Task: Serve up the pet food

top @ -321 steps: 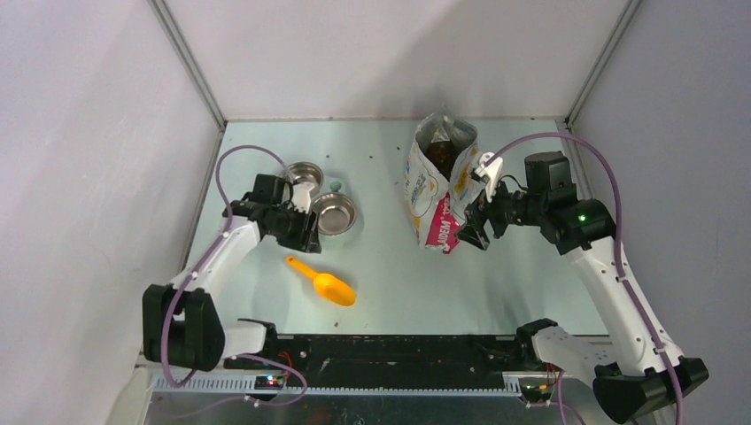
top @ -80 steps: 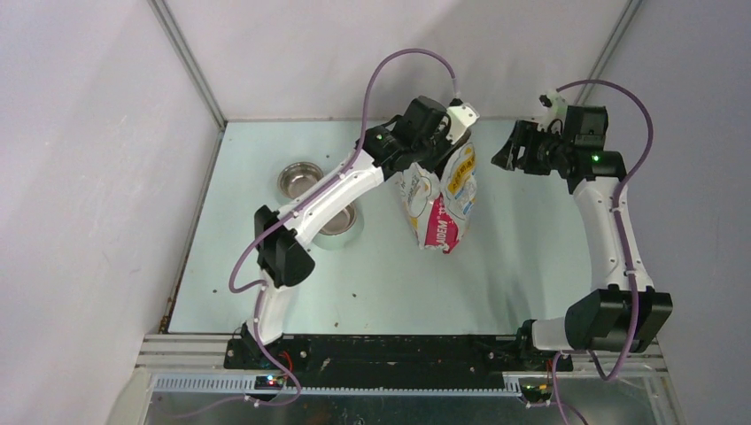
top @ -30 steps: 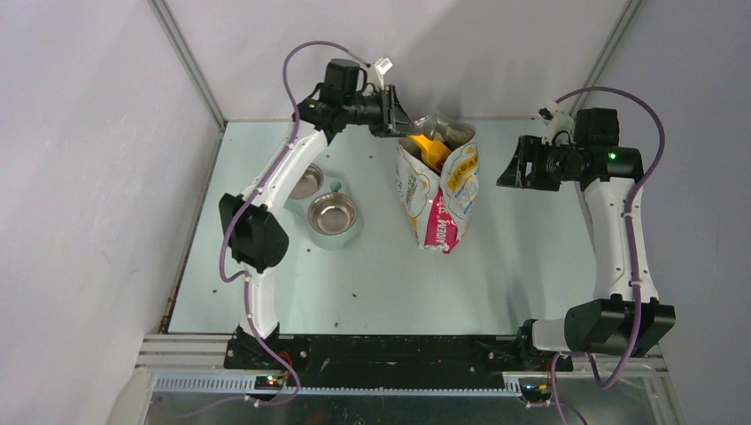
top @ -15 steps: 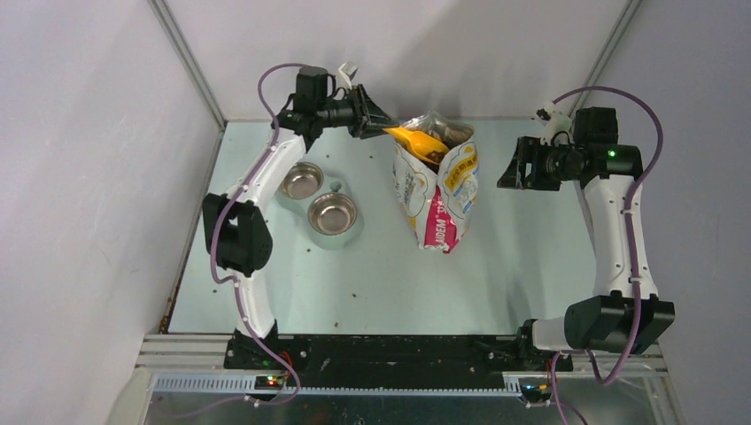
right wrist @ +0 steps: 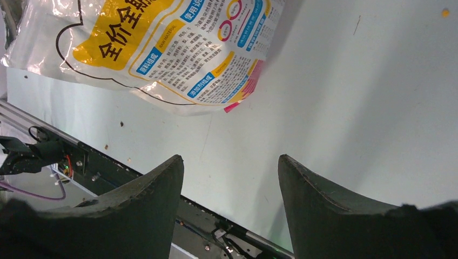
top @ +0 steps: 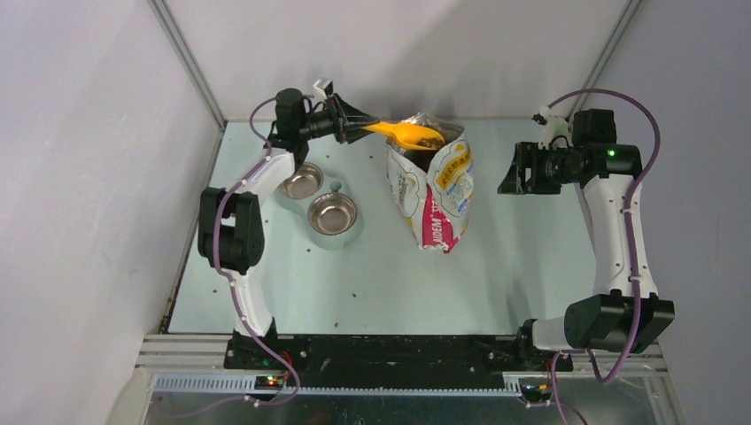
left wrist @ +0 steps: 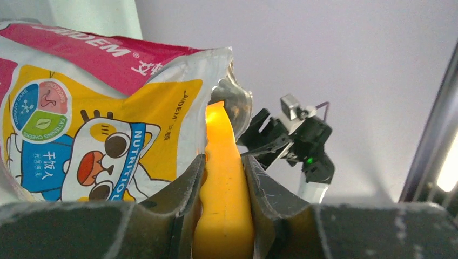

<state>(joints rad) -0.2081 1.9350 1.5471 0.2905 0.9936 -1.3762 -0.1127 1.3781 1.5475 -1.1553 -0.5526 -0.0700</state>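
Orange scoop (top: 405, 133) pinched in left tool (top: 365, 129), now farther out of bag (top: 434, 197); right tool (top: 508, 172) wide, empty.

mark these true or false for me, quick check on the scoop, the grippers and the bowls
1. The left gripper is shut on the handle of the orange scoop. True.
2. The right gripper grips the pet food bag. False: its jaws stand open and hold nothing, off to the bag's right and apart from it.
3. The scoop's cup hangs over a steel bowl. False: it is at the open mouth of the bag.
4. The nearer steel bowl and the farther steel bowl both sit on the table to the left of the bag. True.
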